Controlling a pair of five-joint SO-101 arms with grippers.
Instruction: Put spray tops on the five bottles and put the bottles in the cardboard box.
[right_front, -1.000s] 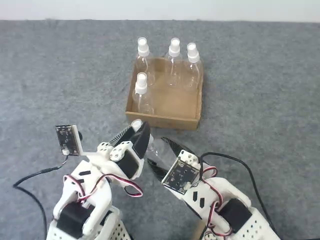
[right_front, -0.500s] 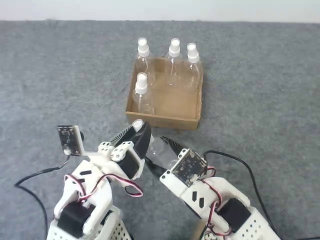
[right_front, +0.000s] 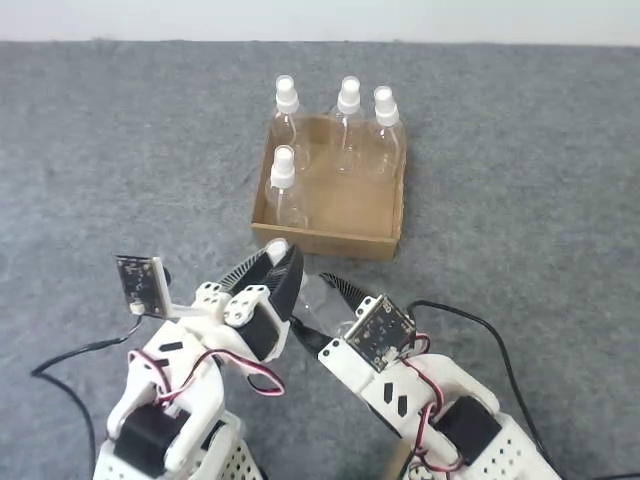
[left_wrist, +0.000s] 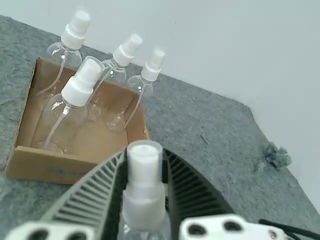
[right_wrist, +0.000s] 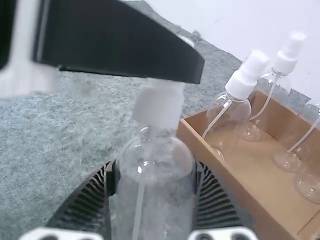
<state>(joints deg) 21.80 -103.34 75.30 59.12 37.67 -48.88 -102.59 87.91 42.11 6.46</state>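
A clear bottle (right_wrist: 152, 185) is held tilted between the two arms, just in front of the cardboard box (right_front: 330, 240). My right gripper (right_wrist: 152, 187) is shut on the bottle's body. My left gripper (left_wrist: 144, 177) is shut on its white spray top (left_wrist: 145, 175), which sits on the bottle's neck (right_wrist: 159, 107). In the high view the bottle (right_front: 318, 298) is mostly hidden between the left gripper (right_front: 278, 262) and the right gripper (right_front: 325, 310). Several capped bottles stand in the box: one at the front left (right_front: 284, 190) and three along the back (right_front: 347, 125).
The grey carpeted table (right_front: 520, 200) stretches to either side of the box. Cables trail from both arm bases (right_front: 70, 350) at the near edge. A pale wall runs along the far edge.
The right arm's wrist has rotated a little around the bottle. The left arm has barely shifted. The bottle and box stay where they were.
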